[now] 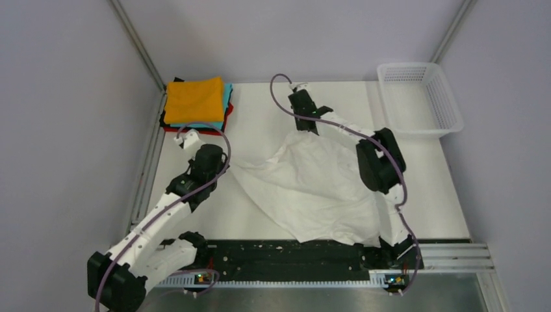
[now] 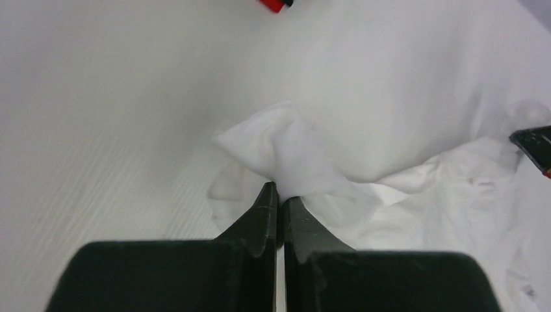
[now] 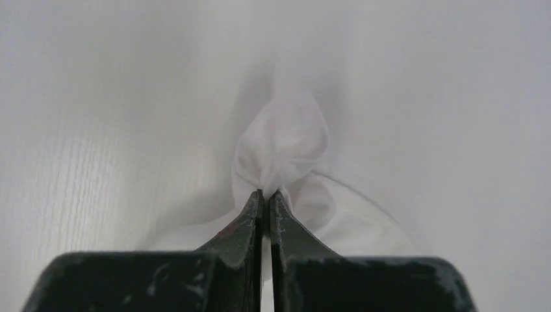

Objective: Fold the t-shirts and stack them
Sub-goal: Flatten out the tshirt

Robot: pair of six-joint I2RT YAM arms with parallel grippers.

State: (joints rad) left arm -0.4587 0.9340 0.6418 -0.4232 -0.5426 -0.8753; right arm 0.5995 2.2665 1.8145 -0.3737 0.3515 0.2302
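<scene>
A large wrinkled white t-shirt [image 1: 312,188] lies spread over the middle of the table. My left gripper [image 1: 229,162] is shut on a bunched corner of it [image 2: 286,146] at its left edge. My right gripper [image 1: 307,128] is shut on another bunched corner [image 3: 282,143] at its far edge. The cloth hangs slack between the two. A stack of folded t-shirts [image 1: 195,104], orange on top with teal, red and black below, sits at the far left corner. A red edge of it [image 2: 276,5] shows in the left wrist view.
A white plastic mesh basket [image 1: 419,97] stands at the far right corner. Grey walls close in the table on the left, back and right. The black base rail [image 1: 286,257] runs along the near edge under the shirt's hem.
</scene>
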